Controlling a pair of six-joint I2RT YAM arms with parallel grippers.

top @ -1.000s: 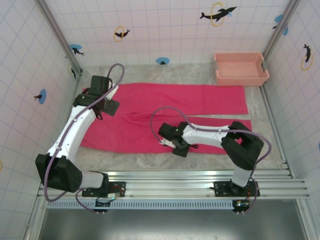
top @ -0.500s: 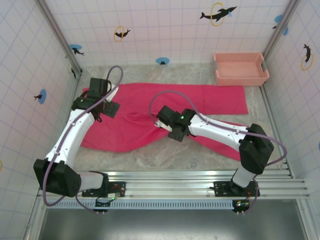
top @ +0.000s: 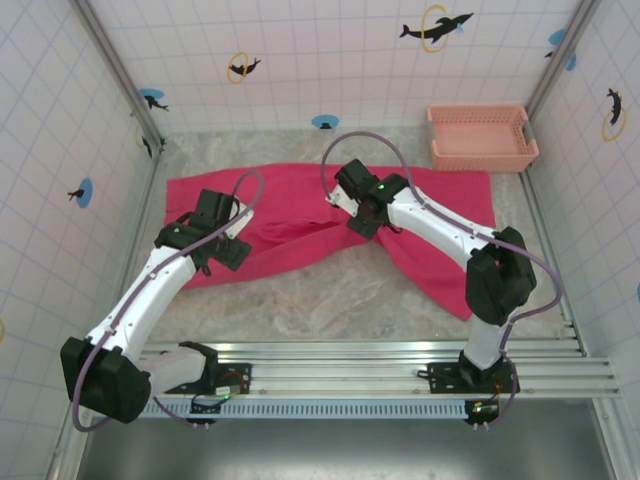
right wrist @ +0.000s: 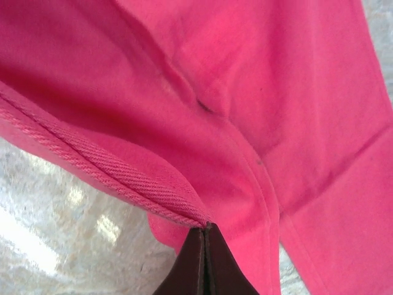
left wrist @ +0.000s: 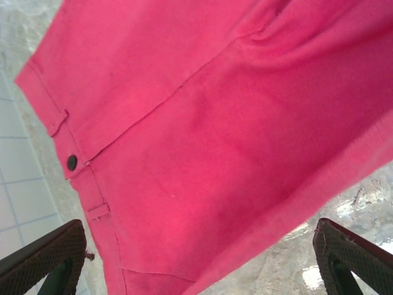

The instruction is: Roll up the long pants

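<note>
Marbled tabletop (top: 330,300), tiled walls (top: 350,60). Long pants (top: 270,195) spread mid-table. Right gripper (right wrist: 204,228) clamped on near leg's edge (right wrist: 104,166); left gripper (left wrist: 196,246) wide apart, empty, over waistband (left wrist: 77,178). Lay leg squarely on far leg (top: 440,195), edges aligned.

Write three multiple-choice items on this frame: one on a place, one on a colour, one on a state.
1. Where does the basket stand?
A. at the far right corner of the table
B. on the pants
C. between the arm bases

2. What colour are the long pants?
A. blue
B. white
C. magenta-red

3. How is the right hand?
A. open over the basket
B. shut on an edge of the long pants
C. open on bare table

Answers:
1 A: the top view shows it in the far right corner.
2 C: every view shows that red cloth.
3 B: the right wrist view shows it closed with a hemmed edge pinched at its tip.
</note>
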